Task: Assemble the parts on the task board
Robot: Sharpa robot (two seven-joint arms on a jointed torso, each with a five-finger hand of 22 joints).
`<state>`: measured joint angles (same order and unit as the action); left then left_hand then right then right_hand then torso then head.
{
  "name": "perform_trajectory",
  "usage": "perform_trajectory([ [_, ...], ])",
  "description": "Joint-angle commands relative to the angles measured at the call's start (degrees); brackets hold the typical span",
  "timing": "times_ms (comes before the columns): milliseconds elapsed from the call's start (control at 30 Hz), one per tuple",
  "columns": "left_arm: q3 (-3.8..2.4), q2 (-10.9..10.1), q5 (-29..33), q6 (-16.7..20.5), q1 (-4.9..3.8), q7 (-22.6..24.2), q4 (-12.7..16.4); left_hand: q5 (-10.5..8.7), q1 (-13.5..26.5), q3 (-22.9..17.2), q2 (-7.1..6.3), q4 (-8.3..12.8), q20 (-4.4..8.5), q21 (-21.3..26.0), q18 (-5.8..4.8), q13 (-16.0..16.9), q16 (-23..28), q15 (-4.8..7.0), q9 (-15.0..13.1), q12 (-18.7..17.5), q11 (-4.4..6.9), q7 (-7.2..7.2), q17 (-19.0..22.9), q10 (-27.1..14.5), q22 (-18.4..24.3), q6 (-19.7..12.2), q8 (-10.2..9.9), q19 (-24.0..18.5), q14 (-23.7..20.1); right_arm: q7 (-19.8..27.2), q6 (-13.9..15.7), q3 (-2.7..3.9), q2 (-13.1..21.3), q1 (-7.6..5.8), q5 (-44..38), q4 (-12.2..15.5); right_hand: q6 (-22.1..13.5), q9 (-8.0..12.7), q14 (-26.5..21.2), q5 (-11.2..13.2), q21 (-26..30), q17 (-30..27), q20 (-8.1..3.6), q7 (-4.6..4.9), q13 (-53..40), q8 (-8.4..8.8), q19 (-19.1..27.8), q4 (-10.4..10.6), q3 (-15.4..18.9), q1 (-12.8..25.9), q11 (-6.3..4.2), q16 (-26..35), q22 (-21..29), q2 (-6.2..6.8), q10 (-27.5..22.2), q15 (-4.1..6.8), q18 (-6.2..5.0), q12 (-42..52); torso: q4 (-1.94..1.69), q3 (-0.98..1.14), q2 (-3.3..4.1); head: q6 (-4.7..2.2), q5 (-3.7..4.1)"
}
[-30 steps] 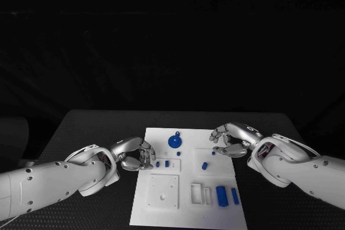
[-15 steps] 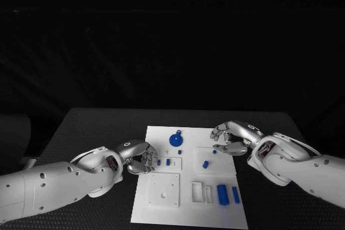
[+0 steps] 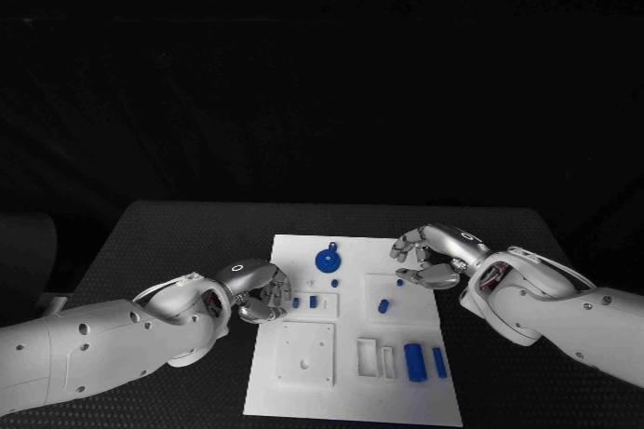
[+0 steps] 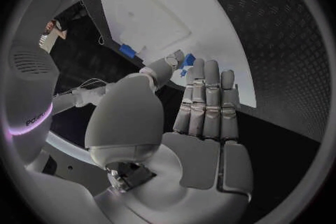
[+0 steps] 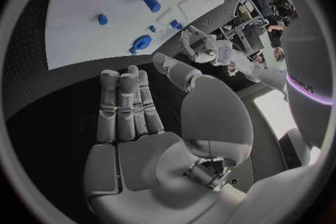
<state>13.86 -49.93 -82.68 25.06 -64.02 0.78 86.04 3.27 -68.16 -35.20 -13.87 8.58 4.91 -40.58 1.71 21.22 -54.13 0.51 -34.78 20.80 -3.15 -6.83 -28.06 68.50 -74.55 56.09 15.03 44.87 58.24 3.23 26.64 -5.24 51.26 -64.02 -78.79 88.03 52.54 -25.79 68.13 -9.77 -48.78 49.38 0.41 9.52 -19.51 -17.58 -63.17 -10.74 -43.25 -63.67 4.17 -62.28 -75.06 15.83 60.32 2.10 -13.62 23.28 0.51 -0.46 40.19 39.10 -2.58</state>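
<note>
Here the task board (image 3: 352, 331) lies flat in the middle of the black surface (image 3: 161, 234), with the blue parts scattered over it: a round disc-shaped part (image 3: 327, 260) near the far edge, two small pegs (image 3: 304, 302) standing side by side in a recessed panel at the board's left, a short cylinder (image 3: 382, 308) lying near the centre, a tiny stud (image 3: 398, 284) just beyond it, and two longer bars (image 3: 424, 364) lying side by side near the board's right front corner. The left hand (image 3: 254, 292) hovers at the board's left edge, just beside the two pegs, its fingers (image 4: 205, 102) curled and together in the left wrist view and the thumb apart from them, nothing between them, so it reads as partly open. The right hand (image 3: 430, 260) sits over the board's right edge near the tiny stud, fingers (image 5: 126, 103) likewise curled and empty in the right wrist view. Judging by their look, the parts are small, rigid plastic pieces, light enough to skid or tip at a careless touch, and smooth enough to slip out of a loose pinch. The pegs seem best taken from above by their upper ends, thumb against a fingertip. The lying cylinder and bars would likely roll, so I would pinch them across the middle of their length. The disc probably wants a grip on its rim or raised centre, though its shape is too small to make out well.
</note>
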Motion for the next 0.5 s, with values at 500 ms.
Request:
perform_trajectory([
  [500,-0.04,1.01,-0.75,1.68,0.03,-1.72,0.0,-0.28,0.29,0.3,-0.15,-1.5,1.6,0.57,-0.61,0.06,-0.4,0.46,0.48,-0.65,-0.02,-0.45,-0.31,-0.4,-0.29,-0.37,-0.72,0.57,0.29,0.56,-0.11,0.03,-0.15,0.03,-0.05,0.1,-0.5,0.12,0.14,-0.52,0.26,-0.11,-0.11,-0.03,0.26,-0.25,-0.49,0.45,-0.08,0.26,0.17,-0.25,-0.23,0.51,0.48,-0.05,-1.38,-0.36,-0.01,-0.03,-0.05,-0.03,0.19],
])
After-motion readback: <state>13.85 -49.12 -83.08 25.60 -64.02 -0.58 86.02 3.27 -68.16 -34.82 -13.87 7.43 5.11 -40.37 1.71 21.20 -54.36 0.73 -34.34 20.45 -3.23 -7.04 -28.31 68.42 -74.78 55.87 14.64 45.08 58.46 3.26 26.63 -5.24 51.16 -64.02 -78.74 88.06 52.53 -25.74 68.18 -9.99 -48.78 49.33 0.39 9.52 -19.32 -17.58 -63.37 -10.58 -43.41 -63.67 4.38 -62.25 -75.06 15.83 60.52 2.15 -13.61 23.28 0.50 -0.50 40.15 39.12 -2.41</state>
